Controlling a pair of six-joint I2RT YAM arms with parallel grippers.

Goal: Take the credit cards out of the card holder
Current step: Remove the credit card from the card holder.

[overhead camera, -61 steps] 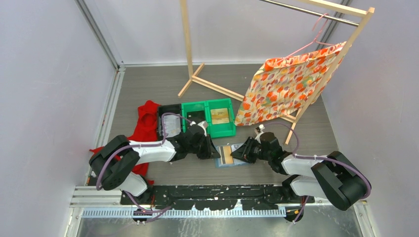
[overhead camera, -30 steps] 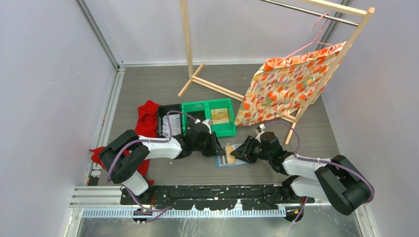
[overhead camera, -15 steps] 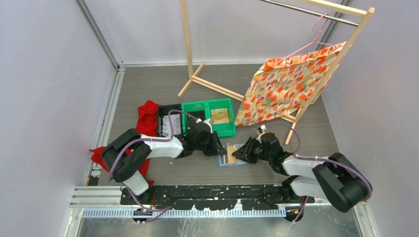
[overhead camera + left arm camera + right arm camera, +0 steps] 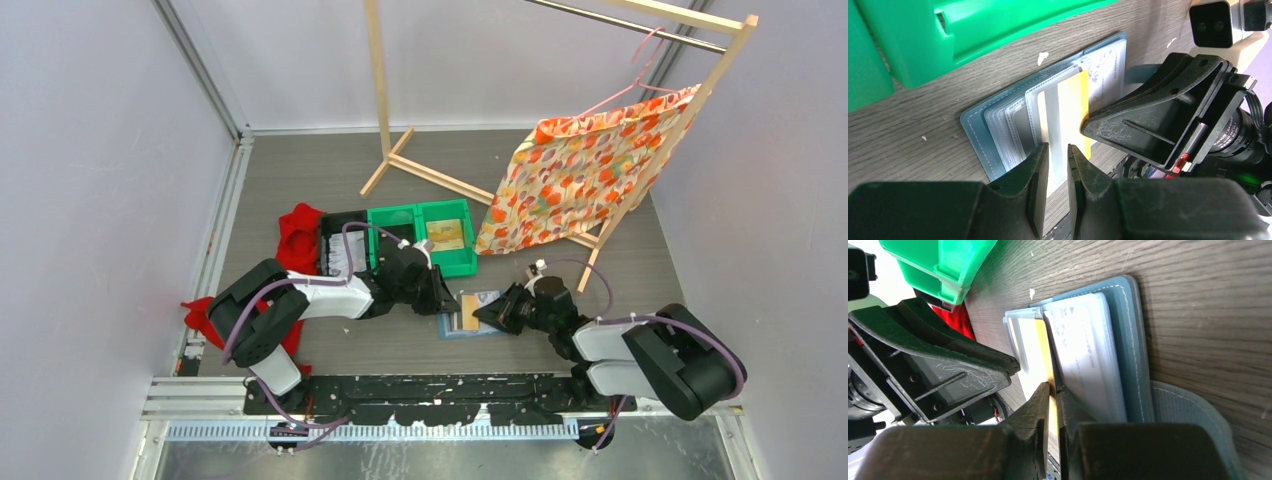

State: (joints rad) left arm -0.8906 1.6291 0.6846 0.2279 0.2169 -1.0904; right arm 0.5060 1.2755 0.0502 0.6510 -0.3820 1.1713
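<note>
The right hand (image 4: 1052,387) has its two fingers drawn almost together on the near edge of a yellow card (image 4: 1040,350), a thin strip of which shows in the slit between them. The left hand (image 4: 1058,150) faces it from the other side. Its two fingers are close together on a pale clear sleeve of the card holder (image 4: 975,130), and that sleeve fills the narrow gap.

The one blue card holder lies open on the bench (image 4: 300,170), about midway along the near edge, with its sleeves fanned up between the two hands. Three cards show in it:
- the yellow card, standing between the fanned sleeves
- a white card (image 4: 1083,355) with small print, lying flat on the right-hand cover
- what looks like a grey card (image 4: 1020,127), behind a sleeve on the left

Just beyond the holder, toward the middle of the bench, two green bins (image 4: 447,238) sit side by side and touching. A red cloth (image 4: 298,232) lies to their left, toward the left edge. One wooden rack (image 4: 378,80) stands at the far side. One orange flowered cloth (image 4: 580,170) hangs from it on a pink hanger (image 4: 625,90), toward the right edge.
</note>
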